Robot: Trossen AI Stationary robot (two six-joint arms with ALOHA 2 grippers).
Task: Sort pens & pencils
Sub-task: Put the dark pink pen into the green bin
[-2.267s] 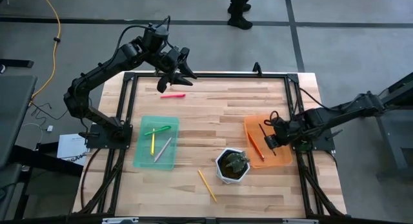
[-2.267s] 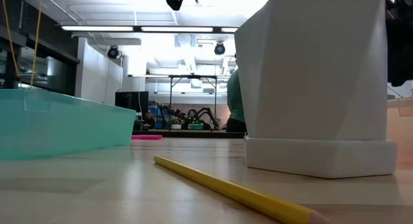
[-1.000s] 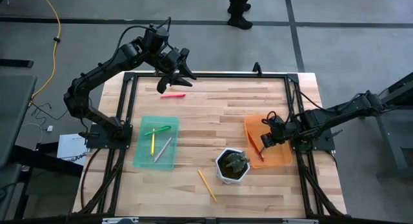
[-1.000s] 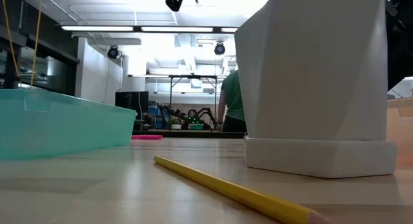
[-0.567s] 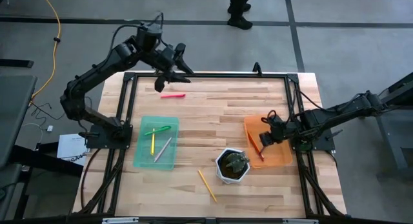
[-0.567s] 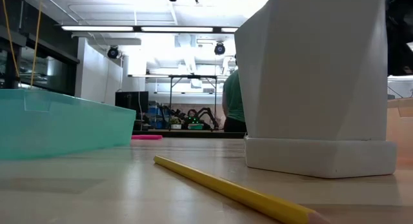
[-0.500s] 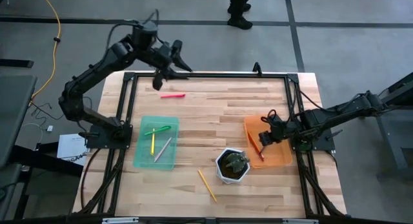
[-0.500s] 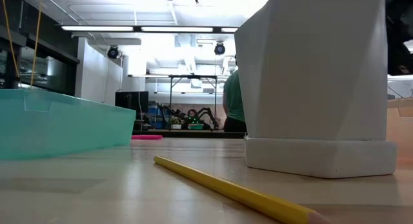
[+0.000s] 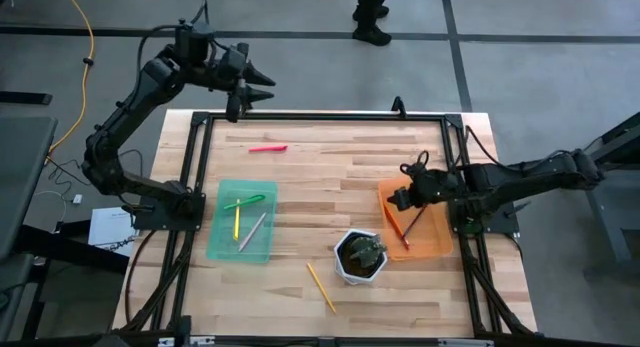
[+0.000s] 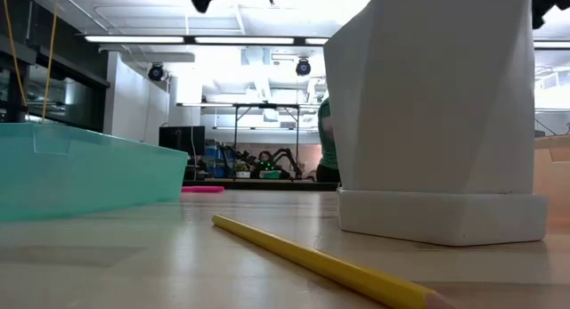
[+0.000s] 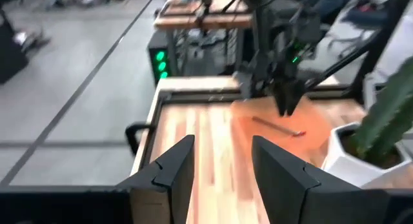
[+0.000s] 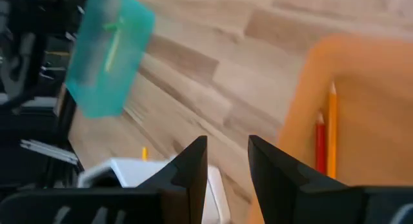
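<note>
Pens: four counted. Three lie in the teal tray [image 9: 218,249] on the left part of the table [image 9: 340,167]: a green pen [image 9: 243,201], a yellow pen [image 9: 237,223] and a grey pen [image 9: 252,231]. One pink pen [image 9: 268,148] lies loose on the wood near the far edge, well apart from the tray.
Pencils: three counted. Two lie side by side in the orange tray [image 9: 436,249], a red pencil [image 12: 321,142] and an orange pencil [image 12: 332,128]. One yellow pencil [image 9: 320,286] lies loose on the wood near the front edge, just beside the white plant pot [image 9: 361,257].
Left gripper [image 9: 256,88]: raised beyond the table's far left corner, fingers spread apart, holding nothing.
Right gripper [image 9: 399,199]: over the orange tray's inner edge, fingers parted with a gap between them, nothing gripped.
Person: feet [image 9: 372,32] on the floor beyond the table.
</note>
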